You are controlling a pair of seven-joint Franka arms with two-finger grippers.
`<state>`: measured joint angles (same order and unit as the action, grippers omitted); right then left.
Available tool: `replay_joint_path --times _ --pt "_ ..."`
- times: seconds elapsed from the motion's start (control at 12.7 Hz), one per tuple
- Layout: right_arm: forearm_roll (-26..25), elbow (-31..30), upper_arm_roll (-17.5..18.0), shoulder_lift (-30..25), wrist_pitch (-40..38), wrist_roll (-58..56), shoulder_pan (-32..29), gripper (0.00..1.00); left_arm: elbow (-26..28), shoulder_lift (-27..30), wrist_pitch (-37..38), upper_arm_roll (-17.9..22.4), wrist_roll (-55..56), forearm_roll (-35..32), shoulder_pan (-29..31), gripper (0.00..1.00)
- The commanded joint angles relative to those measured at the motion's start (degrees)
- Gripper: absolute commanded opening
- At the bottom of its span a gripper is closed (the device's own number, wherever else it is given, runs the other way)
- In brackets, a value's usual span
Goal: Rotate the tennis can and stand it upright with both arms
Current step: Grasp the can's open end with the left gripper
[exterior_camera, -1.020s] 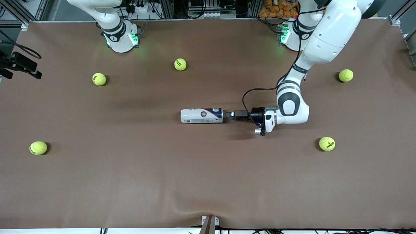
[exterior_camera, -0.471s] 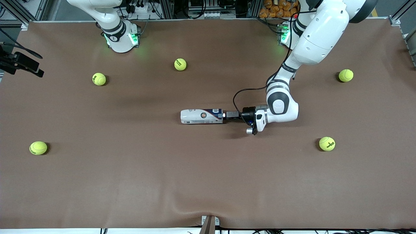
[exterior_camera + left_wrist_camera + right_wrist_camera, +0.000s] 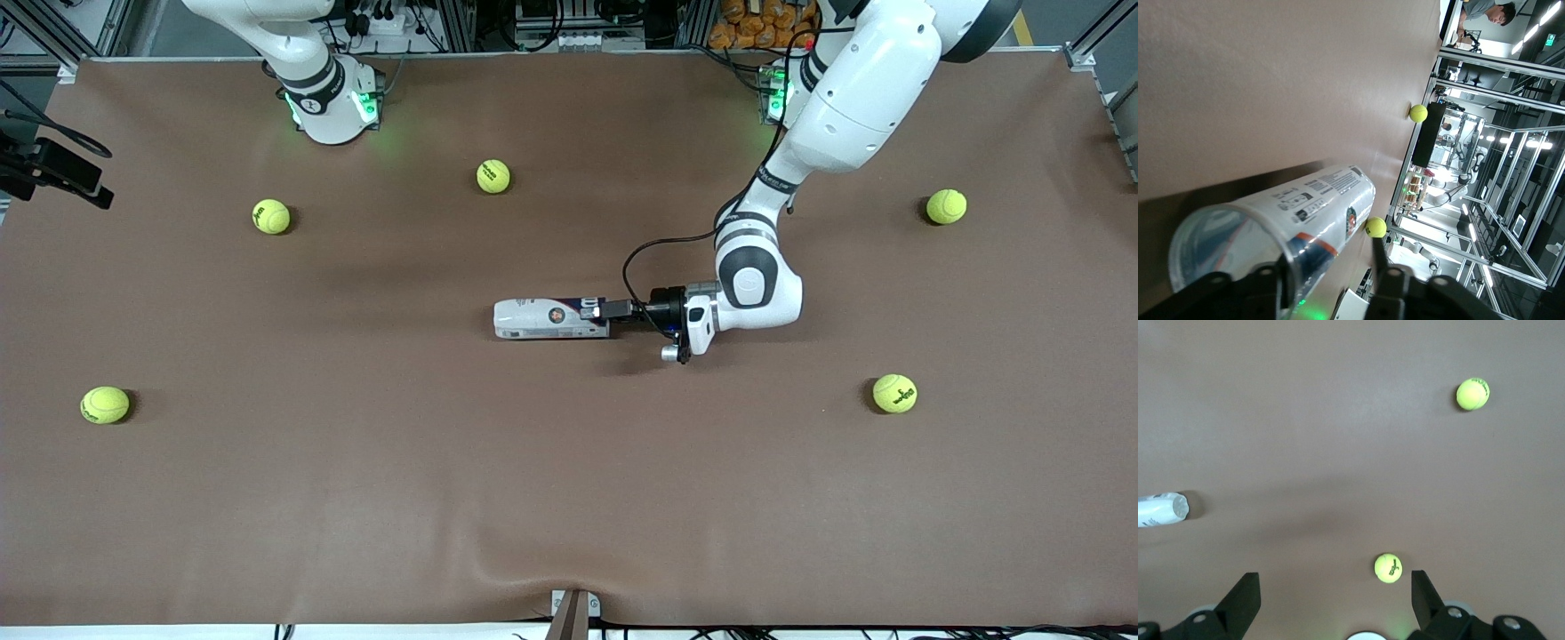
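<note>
The tennis can (image 3: 551,318) is seen lying on its side near the middle of the brown table (image 3: 356,498), with its long side running from one arm's end of the table toward the other. Its white end is turned toward the right arm's end, and its dark-blue end with the clear open mouth is turned toward the left arm's end. The left gripper (image 3: 597,309) is held low and flat at that open end of the can. In the left wrist view the can (image 3: 1281,230) is seen very close, and its rim is set between the 2 black fingers (image 3: 1388,293), which are spread apart around it. Whether the rim is being squeezed cannot be told. The right arm is kept waiting high up, and only its base (image 3: 329,102), part of its upper link and its gripper are seen in the front view. The right gripper (image 3: 1331,600) is seen in the right wrist view with its 2 fingers wide apart, and nothing is held in it. 5 yellow-green tennis balls are spread over the table, all well apart from the can: 2 toward the left arm's end (image 3: 946,206) (image 3: 894,393), 2 toward the right arm's end (image 3: 271,216) (image 3: 105,404), and 1 nearer the bases (image 3: 493,176).
</note>
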<state>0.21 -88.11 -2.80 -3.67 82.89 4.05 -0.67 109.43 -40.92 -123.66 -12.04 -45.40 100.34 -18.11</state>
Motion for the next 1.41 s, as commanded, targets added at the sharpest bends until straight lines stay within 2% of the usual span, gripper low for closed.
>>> replay_joint_path --times 0.0,0.31,0.55,0.71,0.78,1.02,1.33 --pt "-1.0 0.4 0.0 -0.5 1.1 0.8 0.2 1.0 -1.1 -0.6 -0.5 0.2 0.0 0.5 0.2 0.0" --pt "-1.0 0.4 -0.1 -0.5 0.7 0.8 0.1 1.0 -2.1 -0.6 -0.5 0.2 0.6 0.5 0.0 0.0" --pt "-1.0 0.4 -0.2 -0.5 1.0 0.8 0.0 1.0 -4.0 0.1 -0.5 0.1 5.6 0.4 -0.4 0.0" --pt "-1.0 0.4 -0.3 -0.5 1.1 0.8 -0.3 1.0 -6.0 1.6 -0.7 0.3 13.3 -0.1 -1.8 0.0" --pt "-1.0 0.4 -0.3 -0.5 1.0 0.8 -0.3 1.0 -6.8 2.7 -1.7 0.4 18.3 -3.0 -2.4 0.0" --pt "-0.9 0.4 -0.3 -0.5 1.0 0.9 -0.3 1.0 -10.5 5.4 -5.4 0.3 34.3 -17.1 -3.3 0.0" --pt "-0.8 0.4 -0.3 -0.5 1.2 1.0 -0.3 1.0 -20.5 6.8 -5.6 -0.2 65.4 -45.8 -5.5 0.0"
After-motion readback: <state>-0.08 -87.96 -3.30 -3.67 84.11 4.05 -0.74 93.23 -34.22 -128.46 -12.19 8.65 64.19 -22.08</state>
